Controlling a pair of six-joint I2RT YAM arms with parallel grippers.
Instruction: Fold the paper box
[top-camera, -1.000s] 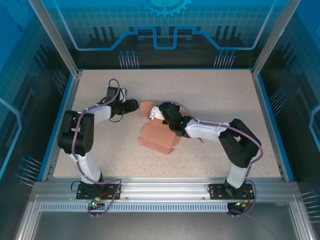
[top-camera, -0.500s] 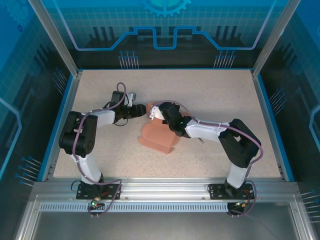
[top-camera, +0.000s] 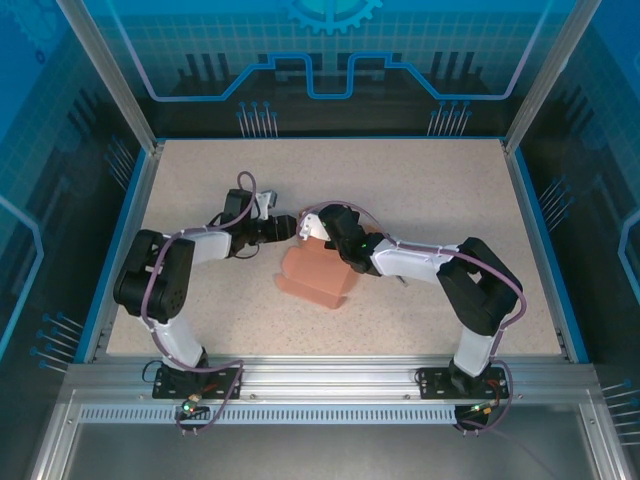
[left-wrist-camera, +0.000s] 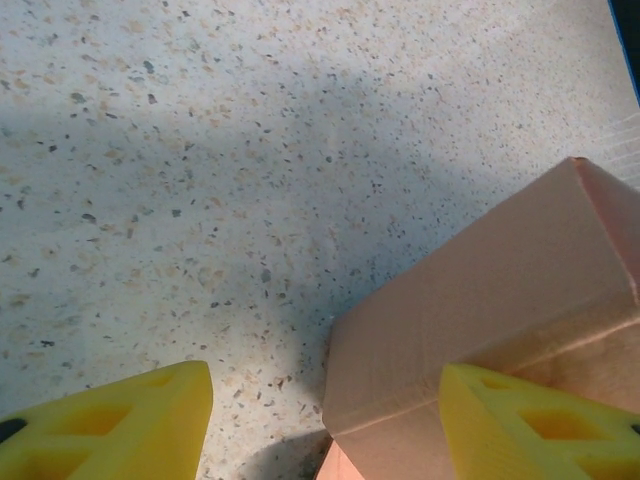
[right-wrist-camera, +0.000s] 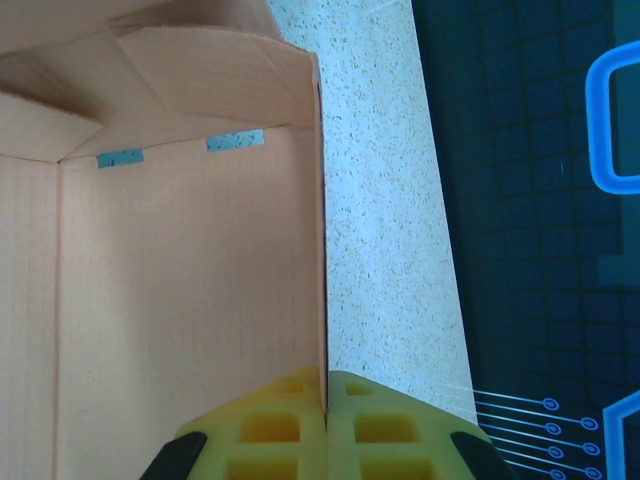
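paper box (right-wrist-camera: 180, 300) edge in right claw (right-wrist-camera: 326, 395)

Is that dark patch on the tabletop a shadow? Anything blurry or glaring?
Left wrist view: yes, a soft shadow band crosses the table beside the paper box; top view: even light, no glare; right wrist view: the paper box's wall is sharp and evenly lit.

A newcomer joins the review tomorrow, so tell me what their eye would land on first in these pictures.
The salmon-pink paper box, half folded, stands out near the middle of the speckled table. The right gripper is shut on one thin upright wall of it. The left gripper is open at the box's left, with a corner of the box in the gap between its yellow fingers.
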